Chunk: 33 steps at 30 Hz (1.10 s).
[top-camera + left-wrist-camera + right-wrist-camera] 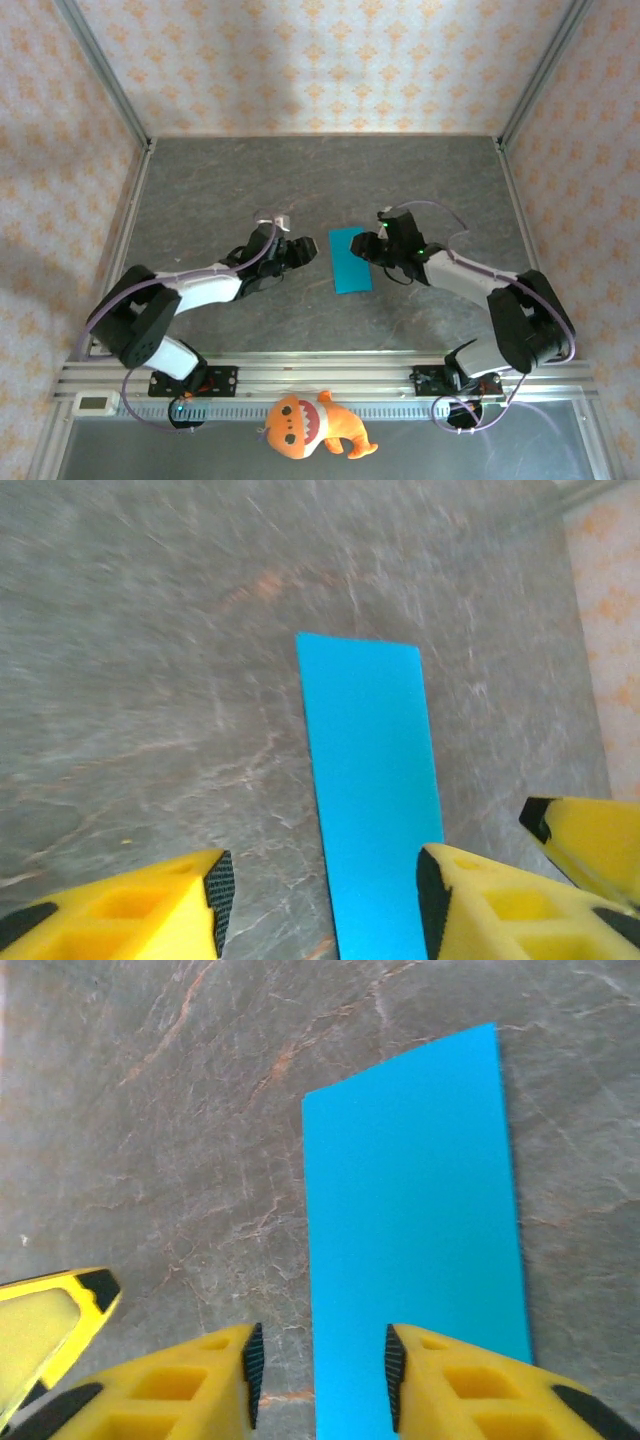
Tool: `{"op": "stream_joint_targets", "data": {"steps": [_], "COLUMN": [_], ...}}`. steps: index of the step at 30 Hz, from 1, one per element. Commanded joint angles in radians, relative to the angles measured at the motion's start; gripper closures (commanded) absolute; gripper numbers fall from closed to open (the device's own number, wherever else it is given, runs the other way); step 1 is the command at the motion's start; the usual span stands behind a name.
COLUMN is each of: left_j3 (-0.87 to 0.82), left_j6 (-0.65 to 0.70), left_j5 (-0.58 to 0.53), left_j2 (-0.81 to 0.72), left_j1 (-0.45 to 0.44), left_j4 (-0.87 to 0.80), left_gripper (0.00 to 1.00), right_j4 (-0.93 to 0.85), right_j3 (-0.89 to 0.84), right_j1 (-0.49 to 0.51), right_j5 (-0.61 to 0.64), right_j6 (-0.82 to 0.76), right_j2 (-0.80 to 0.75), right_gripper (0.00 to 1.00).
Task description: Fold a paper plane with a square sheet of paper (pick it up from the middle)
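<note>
The square sheet of paper (350, 260) lies flat on the grey table (220, 180) as a narrow cyan rectangle, midway between the two arms. My left gripper (305, 250) is just left of it, jaws open, nothing held. In the left wrist view the paper (370, 780) runs under the gap of the left gripper (326, 895), near the right pad. My right gripper (375, 245) is at the paper's right edge, jaws apart and empty. In the right wrist view the right gripper (320, 1375) straddles the left long edge of the paper (410, 1220).
An orange plush toy (310, 425) lies in front of the base rail (330, 375). A small white device (97, 403) sits at the rail's left end. Metal frame posts and patterned walls close in the table's sides and back.
</note>
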Motion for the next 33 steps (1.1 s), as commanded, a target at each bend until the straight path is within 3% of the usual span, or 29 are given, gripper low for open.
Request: {"op": "stream_joint_targets", "data": {"steps": [1, 4, 10, 21, 33], "left_j3": [0.032, 0.051, 0.061, 0.132, 0.201], "left_j6": [-0.028, -0.05, -0.092, -0.075, -0.076], "left_j5": [0.135, 0.19, 0.25, 0.279, 0.281], "left_j2": [0.062, 0.106, 0.159, 0.229, 0.305], "left_j1": [0.008, 0.008, 0.008, -0.012, -0.051], "left_j4": [0.081, 0.109, 0.138, 0.063, 0.011], "left_gripper": [0.47, 0.49, 0.5, 0.49, 0.51], "right_j4": [0.143, 0.184, 0.218, 0.235, 0.273], "right_j3": [-0.081, -0.108, -0.093, -0.135, -0.184], "right_j1": [-0.072, -0.107, -0.13, -0.175, -0.189], "right_j5": [-0.166, -0.24, -0.299, -0.277, -0.291], "right_j6": [0.07, 0.075, 0.074, 0.079, 0.094], "right_j2": [-0.008, 0.02, 0.12, 0.255, 0.263], "right_gripper": [0.73, 0.86, 0.96, 0.97, 0.97]}}
